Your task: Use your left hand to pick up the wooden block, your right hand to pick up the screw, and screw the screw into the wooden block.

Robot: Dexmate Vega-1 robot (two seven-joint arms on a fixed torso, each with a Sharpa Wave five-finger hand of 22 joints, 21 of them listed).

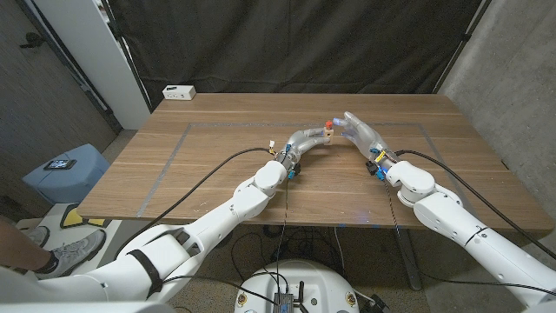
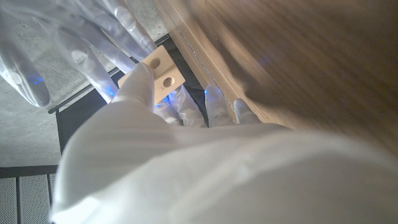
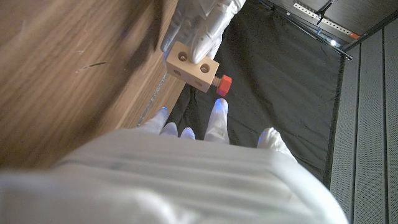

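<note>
Left hand [image 3: 200,28] pinches the small pale wooden block with two holes [image 3: 191,65] above mid-table, red-headed screw [image 3: 223,84] already seated in its side. Right hand [image 3: 205,134] spread just beside, holding nothing. Block looks light, rigid; the screw's small head is the place to pinch, likely slippery.

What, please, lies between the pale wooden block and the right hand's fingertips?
In the right wrist view, the red-headed screw sticks out of the wooden block toward the right hand; a bare gap remains before its fingertips.
</note>
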